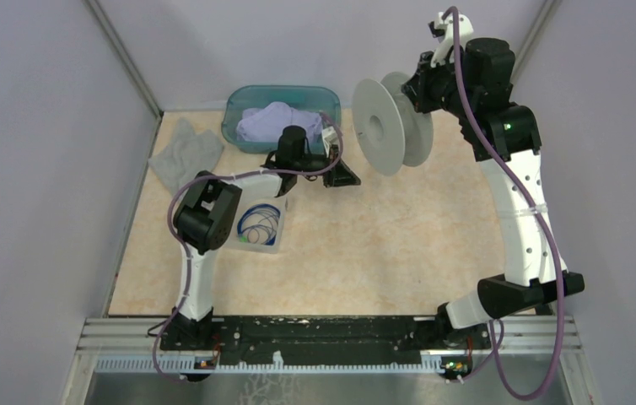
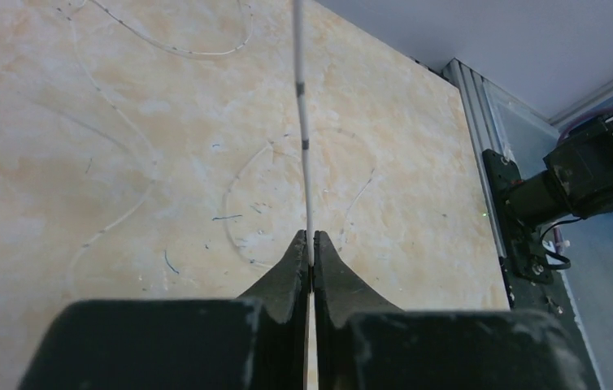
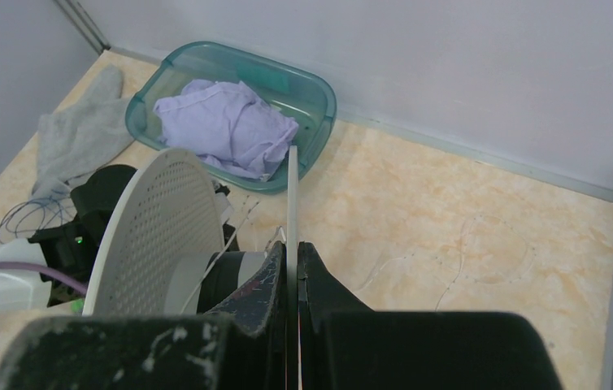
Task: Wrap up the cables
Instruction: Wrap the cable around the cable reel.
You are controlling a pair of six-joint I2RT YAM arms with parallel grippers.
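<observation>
My left gripper (image 2: pixel 311 240) is shut on a whitish cable (image 2: pixel 303 122) with dark marks, which runs straight away from the jaws above the table. In the top view this gripper (image 1: pixel 342 174) hangs just left of a grey spool (image 1: pixel 392 123). My right gripper (image 3: pixel 291 248) is shut on the edge of one spool flange (image 3: pixel 292 187). The other, perforated flange (image 3: pixel 153 236) stands to its left. A thin white cable (image 3: pixel 234 231) leads off the hub. Blue and whitish cable loops (image 1: pixel 261 221) lie in a clear box under the left arm.
A teal bin (image 1: pixel 243 99) holding a lilac cloth (image 1: pixel 277 121) stands at the back left. A grey cloth (image 1: pixel 184 150) lies beside it by the left wall. Loops of thin whitish cable lie on the beige tabletop (image 2: pixel 124 179). Grey walls close in the back and sides.
</observation>
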